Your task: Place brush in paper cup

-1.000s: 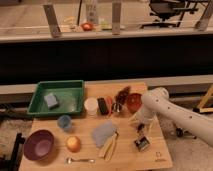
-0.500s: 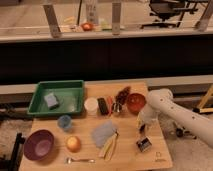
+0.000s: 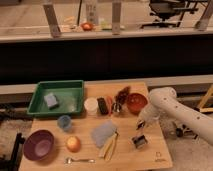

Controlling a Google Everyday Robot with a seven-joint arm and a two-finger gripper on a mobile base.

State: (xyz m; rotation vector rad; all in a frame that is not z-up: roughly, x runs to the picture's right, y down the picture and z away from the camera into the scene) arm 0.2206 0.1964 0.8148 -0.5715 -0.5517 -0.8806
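The brush lies on the wooden table near its right front, dark head with pale bristles toward me and its slim handle running up toward the gripper. My gripper hangs from the white arm at the handle's upper end. I cannot tell whether it grips the handle. The white paper cup stands upright mid-table, well to the left of the gripper.
A green tray holding a sponge sits back left. A blue cup, purple bowl, orange, fork, grey cloth, banana and red bowl fill the table.
The arm's elbow has shifted slightly to the right. The gripper stays over the brush, which has barely moved.
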